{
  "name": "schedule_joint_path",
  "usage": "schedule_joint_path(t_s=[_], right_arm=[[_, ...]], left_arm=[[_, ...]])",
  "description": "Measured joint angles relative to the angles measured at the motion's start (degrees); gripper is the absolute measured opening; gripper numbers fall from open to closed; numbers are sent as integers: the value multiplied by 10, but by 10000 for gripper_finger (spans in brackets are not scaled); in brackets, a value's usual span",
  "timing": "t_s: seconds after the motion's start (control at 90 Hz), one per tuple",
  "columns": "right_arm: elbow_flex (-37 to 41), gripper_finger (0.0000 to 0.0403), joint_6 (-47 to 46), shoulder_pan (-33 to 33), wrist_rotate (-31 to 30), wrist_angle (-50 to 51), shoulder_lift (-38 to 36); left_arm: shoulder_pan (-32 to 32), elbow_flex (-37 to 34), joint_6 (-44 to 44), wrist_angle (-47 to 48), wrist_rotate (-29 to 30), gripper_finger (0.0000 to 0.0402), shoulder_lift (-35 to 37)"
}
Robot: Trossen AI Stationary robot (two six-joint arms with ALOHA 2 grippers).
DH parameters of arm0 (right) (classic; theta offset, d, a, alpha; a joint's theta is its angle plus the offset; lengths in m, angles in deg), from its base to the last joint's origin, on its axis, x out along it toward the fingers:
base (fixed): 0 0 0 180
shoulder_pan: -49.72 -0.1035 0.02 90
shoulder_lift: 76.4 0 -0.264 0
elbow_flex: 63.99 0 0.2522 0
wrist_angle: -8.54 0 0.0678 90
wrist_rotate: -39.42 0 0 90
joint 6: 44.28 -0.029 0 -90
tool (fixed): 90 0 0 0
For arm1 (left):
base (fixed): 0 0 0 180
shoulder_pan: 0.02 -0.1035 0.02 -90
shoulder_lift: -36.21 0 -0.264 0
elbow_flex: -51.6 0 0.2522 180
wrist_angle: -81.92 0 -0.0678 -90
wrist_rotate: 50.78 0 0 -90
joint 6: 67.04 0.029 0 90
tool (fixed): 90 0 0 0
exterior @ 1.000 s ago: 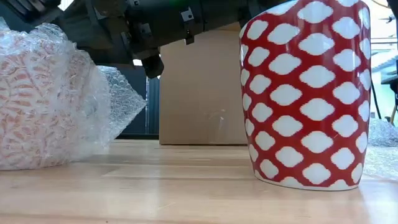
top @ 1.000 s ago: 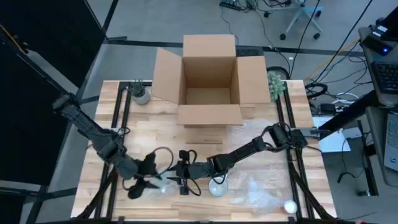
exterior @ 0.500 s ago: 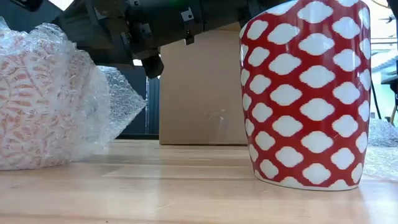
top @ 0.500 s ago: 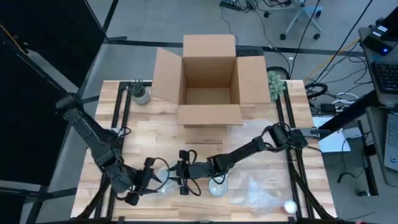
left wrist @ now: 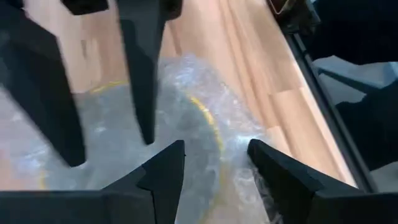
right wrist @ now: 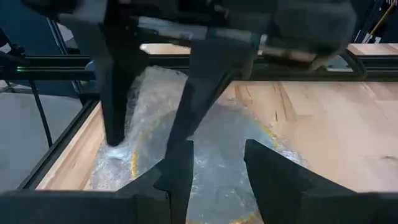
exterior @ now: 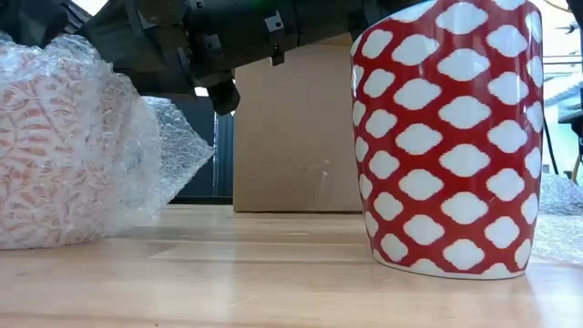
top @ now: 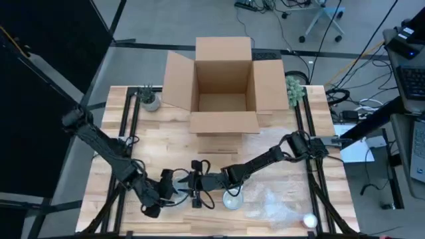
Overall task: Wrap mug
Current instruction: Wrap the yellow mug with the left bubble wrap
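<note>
A mug wrapped in bubble wrap [exterior: 64, 146] stands near the table's front edge, left of a bare red-and-white patterned mug [exterior: 451, 137]. In the high view the wrapped mug [top: 178, 194] lies between my two grippers, and the bare mug [top: 232, 198] is to its right. My left gripper [top: 170, 185] comes at the wrapped mug from the left and my right gripper [top: 188, 184] from the right. Both are open and face each other over it. In each wrist view the wrap [left wrist: 186, 124] [right wrist: 205, 137] fills the gap between my own fingertips. My left gripper [left wrist: 214, 149] stands with its fingers on either side of the bubble wrap's top; whether they touch it I cannot tell. My right gripper [right wrist: 217, 149] does likewise. In the low view one dark finger [exterior: 223, 96] hangs clear above the wrap's loose tail [exterior: 178, 137].
An open cardboard box [top: 224, 86] stands at the table's far middle. A loose sheet of bubble wrap [top: 279, 206] lies at the front right. A small pot [top: 151, 101] and a green object [top: 294, 89] sit at the far corners. Bare wood lies between the box and the mugs.
My left gripper has swung toward the table's near edge and then right, in toward the wrapped mug, and now stands over it opposite my right gripper. The wrapped mug and the bare mug have stayed in place.
</note>
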Motion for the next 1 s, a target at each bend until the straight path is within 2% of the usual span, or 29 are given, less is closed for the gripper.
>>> schedule_joint_path(t_s=[0.222, 0.556, 0.744, 1.0], right_arm=[[4, 132, 0, 0, 1, 52, -38], [3, 132, -20, 0, -5, 258, -125], [1, 132, -27, 3, -95, 366, -138], [1, 132, -29, 29, -107, 297, -96]], left_arm=[[-22, 1, -7, -38, -20, 171, -47], [-36, -2, -8, -59, -29, 171, -51], [-36, -3, -8, -67, -28, 171, -52], [-36, -4, -8, -74, -28, 171, -52]])
